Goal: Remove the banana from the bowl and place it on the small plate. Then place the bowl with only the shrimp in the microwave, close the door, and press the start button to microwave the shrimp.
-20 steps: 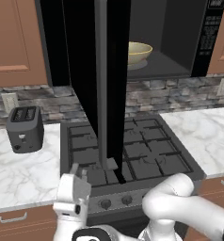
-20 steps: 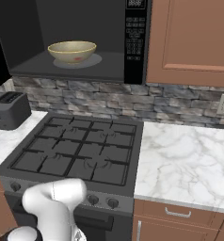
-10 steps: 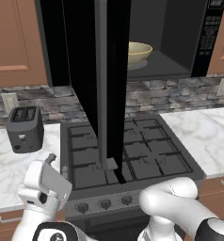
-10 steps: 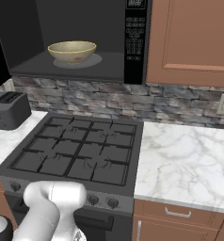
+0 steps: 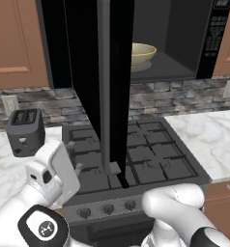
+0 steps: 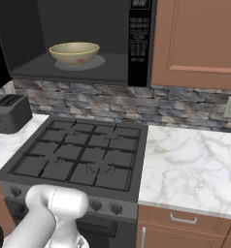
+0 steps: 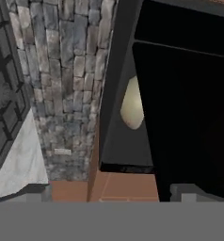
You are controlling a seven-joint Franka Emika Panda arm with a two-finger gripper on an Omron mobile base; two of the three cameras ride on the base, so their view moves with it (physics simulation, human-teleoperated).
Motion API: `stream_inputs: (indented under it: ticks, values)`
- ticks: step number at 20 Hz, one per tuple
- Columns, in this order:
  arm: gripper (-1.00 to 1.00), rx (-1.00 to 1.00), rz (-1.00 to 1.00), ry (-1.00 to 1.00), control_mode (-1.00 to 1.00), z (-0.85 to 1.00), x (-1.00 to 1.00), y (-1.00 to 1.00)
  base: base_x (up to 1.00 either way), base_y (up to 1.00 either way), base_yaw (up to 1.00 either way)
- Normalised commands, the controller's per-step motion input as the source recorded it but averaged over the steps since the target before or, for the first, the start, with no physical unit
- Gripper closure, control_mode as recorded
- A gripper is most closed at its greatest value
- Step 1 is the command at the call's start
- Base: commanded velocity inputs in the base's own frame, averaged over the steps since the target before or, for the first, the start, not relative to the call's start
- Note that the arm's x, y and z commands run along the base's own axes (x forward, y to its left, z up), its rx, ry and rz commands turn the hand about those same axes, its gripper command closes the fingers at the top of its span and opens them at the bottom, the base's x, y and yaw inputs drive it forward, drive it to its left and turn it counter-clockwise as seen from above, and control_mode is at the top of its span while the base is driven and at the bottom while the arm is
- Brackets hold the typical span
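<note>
1. The claw (image 7: 109, 193) stands wide and holds nothing; its two dark fingertips (image 7: 36, 192) rise at the bottom of the hand view, rolled sideways and aimed up at the microwave (image 7: 147, 94) from low on the left.
2. The hand (image 5: 54, 171) hangs low at the left front of the stove (image 5: 131, 159), well apart from the door (image 5: 95, 82).
3. The door stands swung out toward the robot, its grey bar handle (image 5: 104, 87) facing front; closing it is not yet done.
4. The bowl (image 6: 74, 52) rests inside the microwave on the round glass turntable (image 6: 95, 62), so that placing step appears finished.
5. A small reddish spot (image 6: 80, 60) shows at the bowl's wall in the right base view; it may be the shrimp, too small to be certain.
6. No yellow fruit shows in the bowl, which suggests that step is complete.
7. The keypad strip (image 6: 139, 38) sits right of the cavity; the start button remains to be pressed after the door is shut.
8. A toaster (image 5: 25, 130) stands on the marble table (image 6: 195, 164) left of the stove.
</note>
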Motion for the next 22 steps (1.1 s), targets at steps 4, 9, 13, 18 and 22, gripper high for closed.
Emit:
stream_inputs:
  ticks: [4,9,13,18,22]
  values:
    - [-1.0,0.16,-0.18,0.03,-1.0,0.33,-0.03,-0.86,0.0,0.0,0.0]
    - [-1.0,0.17,-0.18,0.0,-1.0,0.3,-0.21,-1.0,0.0,0.0,0.0]
    - [-1.0,0.18,-0.17,0.0,-1.0,0.34,-0.25,-1.0,0.0,0.0,0.0]
    - [-1.0,0.18,-0.13,0.0,-1.0,0.36,-0.2,-1.0,0.0,0.0,0.0]
    - [-1.0,0.17,-0.02,0.0,-1.0,0.24,-0.01,-1.0,0.0,0.0,0.0]
